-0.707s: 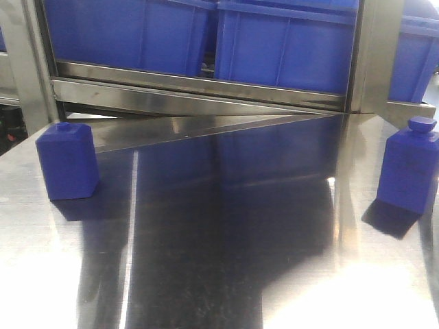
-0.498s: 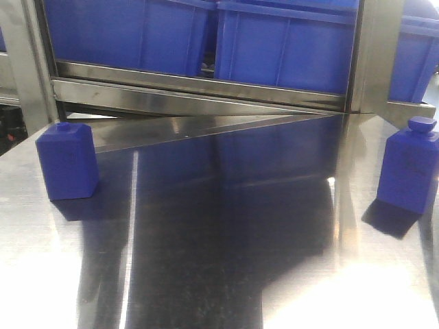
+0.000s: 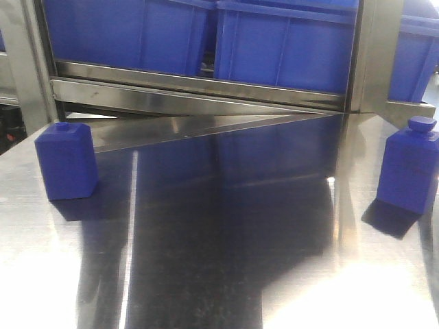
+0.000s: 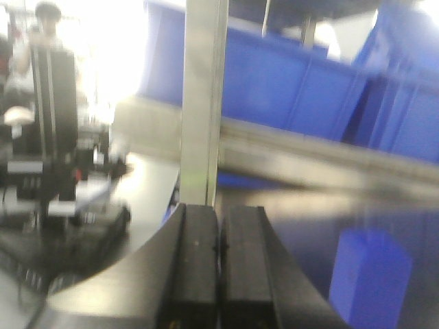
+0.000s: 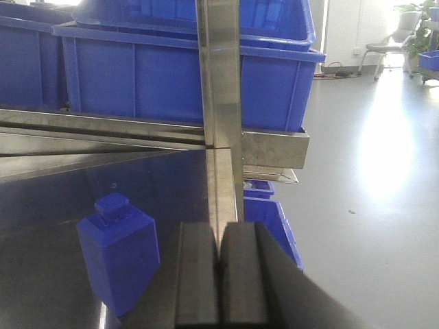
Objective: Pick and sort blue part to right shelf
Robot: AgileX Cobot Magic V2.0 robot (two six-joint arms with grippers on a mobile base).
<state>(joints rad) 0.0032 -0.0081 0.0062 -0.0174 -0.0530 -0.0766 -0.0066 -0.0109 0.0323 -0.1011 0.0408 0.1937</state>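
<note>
Blue part [image 3: 409,168], frame right: prob. rigid, light, slick plastic; grip flat sides mid-body. L gripper [image 4: 219,226], R gripper [image 5: 219,240] pressed together, empty.

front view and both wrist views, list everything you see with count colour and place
blue bottle-shaped plastic parts: two, blue, upright near the table's left and right edges
shiny steel table: one, silver, foreground
stainless-steel rack: one, silver, behind the table
large blue plastic bins: at least three, blue, on the rack
left pincer: one, black, shut, empty
right pincer: one, black, shut, empty
</note>
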